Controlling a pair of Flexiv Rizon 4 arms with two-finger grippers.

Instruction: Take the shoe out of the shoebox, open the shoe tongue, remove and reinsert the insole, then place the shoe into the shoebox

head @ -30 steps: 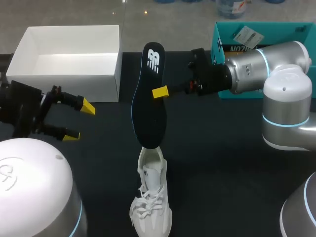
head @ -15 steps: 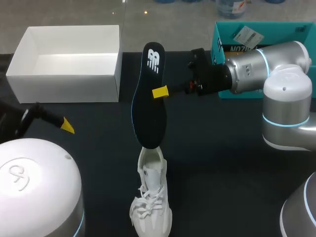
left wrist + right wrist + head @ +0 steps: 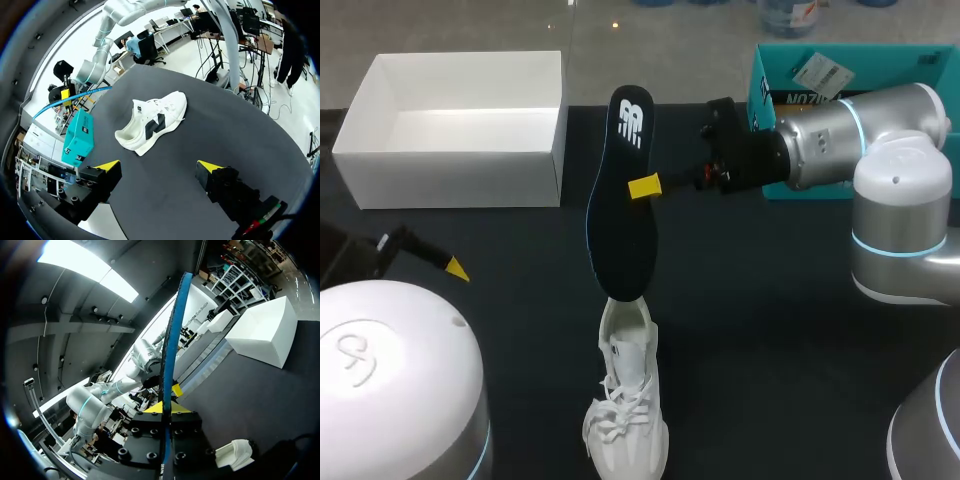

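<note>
Insole (image 3: 620, 200) is held at a tilt, nearer flat than upright, over mid-table, dark side to the head cam. It's pinched edge-on btwn the yellow tips of the R gripper (image 3: 645, 186), which is clamping it from both sides. Its near end is well above the shoe, only overlapping the heel in the head cam; they're not touching. Shoe, white, is standing on its sole on the black table (image 3: 770, 330), toe pointing toward the robot, well apart from the shoebox (image 3: 460, 130). Shoebox is sitting open-topped at the far left corner. L gripper (image 3: 157, 167) is hovering near the table's left edge, fingers spread wide over bare tabletop, shoe well ahead of it. Teal box (image 3: 770, 70) is lying at the far right edge.
</note>
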